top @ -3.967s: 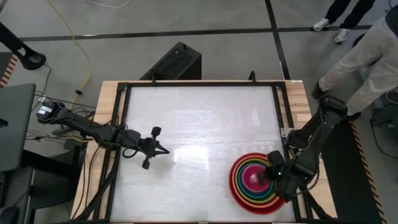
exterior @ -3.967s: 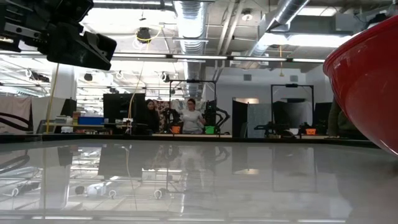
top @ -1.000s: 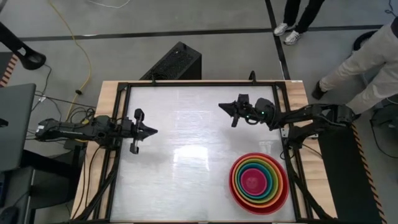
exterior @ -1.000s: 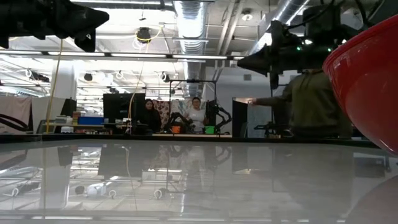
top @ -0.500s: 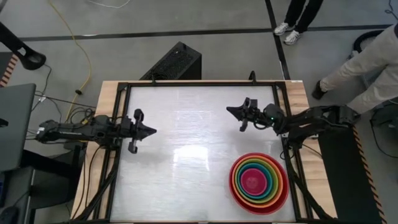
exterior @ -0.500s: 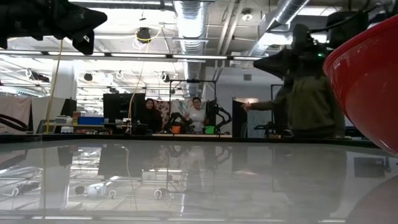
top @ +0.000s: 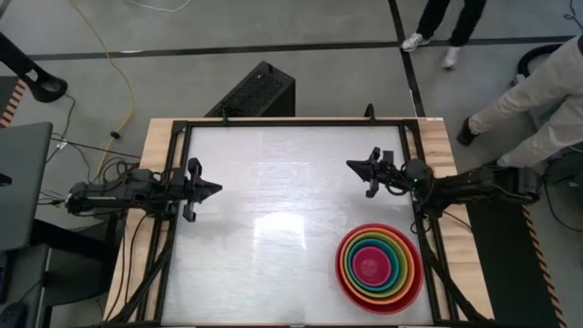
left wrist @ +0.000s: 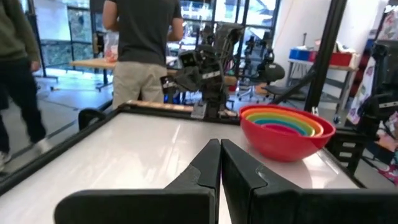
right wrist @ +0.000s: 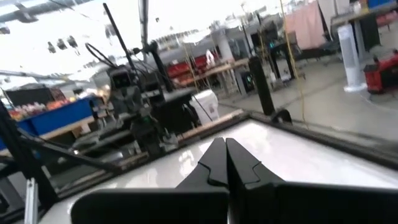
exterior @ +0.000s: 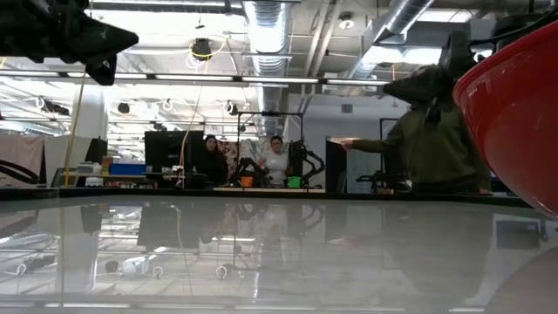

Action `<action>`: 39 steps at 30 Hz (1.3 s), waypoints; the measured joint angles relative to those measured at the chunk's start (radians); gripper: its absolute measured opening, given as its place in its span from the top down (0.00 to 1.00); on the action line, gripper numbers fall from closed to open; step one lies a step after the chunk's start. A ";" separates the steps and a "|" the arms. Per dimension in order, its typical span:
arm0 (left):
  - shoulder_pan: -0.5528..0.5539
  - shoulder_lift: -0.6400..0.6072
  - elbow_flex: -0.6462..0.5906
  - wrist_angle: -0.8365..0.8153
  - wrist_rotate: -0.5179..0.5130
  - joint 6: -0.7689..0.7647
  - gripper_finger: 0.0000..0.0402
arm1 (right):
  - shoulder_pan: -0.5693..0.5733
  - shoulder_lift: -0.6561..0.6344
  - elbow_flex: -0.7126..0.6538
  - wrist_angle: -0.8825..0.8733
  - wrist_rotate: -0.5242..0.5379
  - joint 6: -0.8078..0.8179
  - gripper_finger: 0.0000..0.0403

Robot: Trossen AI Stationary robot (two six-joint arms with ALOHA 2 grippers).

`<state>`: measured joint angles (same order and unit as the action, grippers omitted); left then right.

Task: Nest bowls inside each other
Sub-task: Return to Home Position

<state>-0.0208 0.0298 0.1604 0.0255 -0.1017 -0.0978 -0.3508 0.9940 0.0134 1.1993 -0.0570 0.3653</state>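
The bowls (top: 379, 269) sit nested in one stack at the table's near right: red outermost, then orange, lime green, teal, with magenta-pink in the middle. The stack rests on its red base and also shows in the left wrist view (left wrist: 287, 127); its red wall (exterior: 514, 113) fills the low view's right edge. My left gripper (top: 217, 189) hovers shut at the table's left edge, pointing right. My right gripper (top: 350, 165) hovers shut at the right edge, pointing left, well beyond the bowls. Both hold nothing.
The white table top (top: 282, 200) lies bare between the arms, inside a black frame (top: 178, 137). A person (top: 537, 87) stands off the table's right far corner. A black box (top: 255, 91) sits on the floor behind the table.
My right gripper has risen from the bowls and moved toward the table's far side, staying shut. My left gripper has pulled back slightly toward the left edge. The bowls have stayed where they were.
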 joint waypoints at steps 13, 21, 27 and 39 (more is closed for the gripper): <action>0.000 -0.028 -0.073 -0.033 -0.011 -0.028 1.00 | -0.039 -0.156 0.000 -0.282 0.001 0.000 0.99; 0.000 -0.027 -0.149 0.079 -0.020 -0.021 1.00 | -0.036 -0.208 0.000 -0.451 0.001 -0.031 0.99; 0.000 -0.025 -0.149 0.033 -0.018 -0.020 1.00 | -0.036 -0.235 0.000 -0.504 -0.001 -0.097 0.99; 0.000 -0.017 -0.150 0.018 -0.037 0.093 1.00 | -0.036 -0.393 0.000 -0.729 -0.050 -0.313 0.98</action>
<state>-0.0204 0.0132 0.0109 0.0437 -0.1391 -0.0051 -0.3866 0.6015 0.0135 0.4706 -0.1066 0.0521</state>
